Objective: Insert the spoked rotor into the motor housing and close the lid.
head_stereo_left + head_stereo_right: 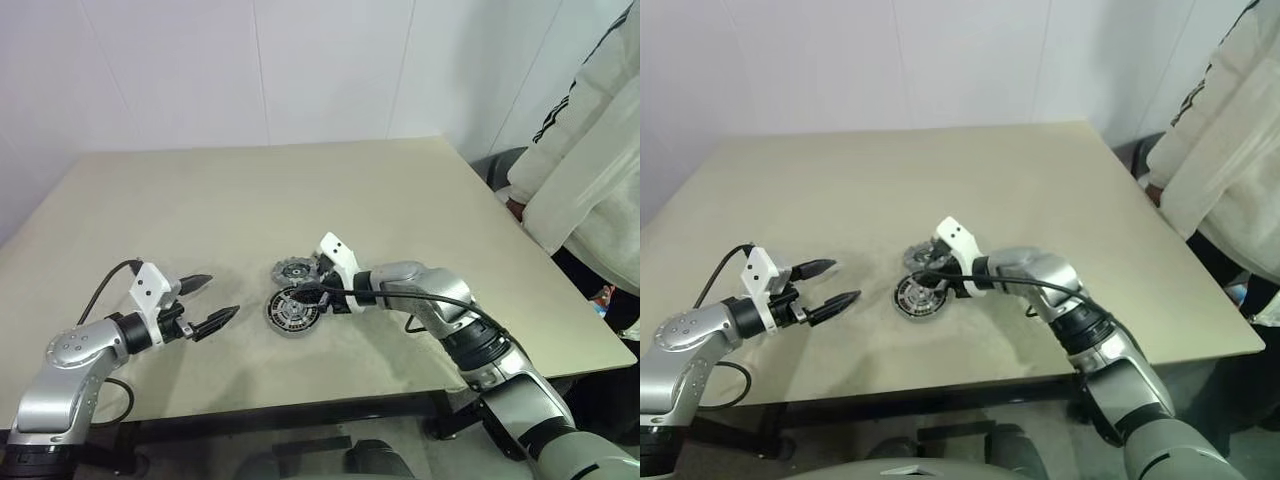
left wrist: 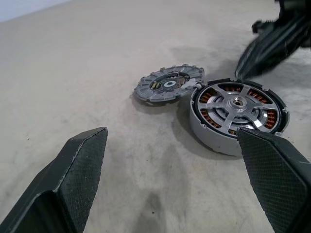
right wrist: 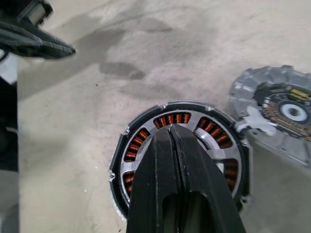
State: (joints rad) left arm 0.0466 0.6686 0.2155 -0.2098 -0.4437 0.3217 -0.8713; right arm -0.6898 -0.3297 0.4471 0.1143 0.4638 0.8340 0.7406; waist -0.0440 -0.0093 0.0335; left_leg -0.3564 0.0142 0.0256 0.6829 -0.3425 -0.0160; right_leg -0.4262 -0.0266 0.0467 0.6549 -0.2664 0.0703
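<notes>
Fingers of my right gripper are pinched together, holding nothing, tips over the spoked rotor, which already sits inside the motor housing. The lid lies flat on the table with its edge touching the housing rim. My left gripper hangs spread wide, well apart, with bare tabletop between. A person stands at the table's right edge.

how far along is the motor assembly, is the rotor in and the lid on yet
The spoked rotor already sits inside the motor housing, coppery windings showing between its spokes. In hand: the right gripper, fingers shut and empty, hangs over the rotor's centre, perhaps to press it home. Left to do: the lid lies on the table beside the housing, edge against its rim, not yet on. The left gripper waits open to one side.
</notes>
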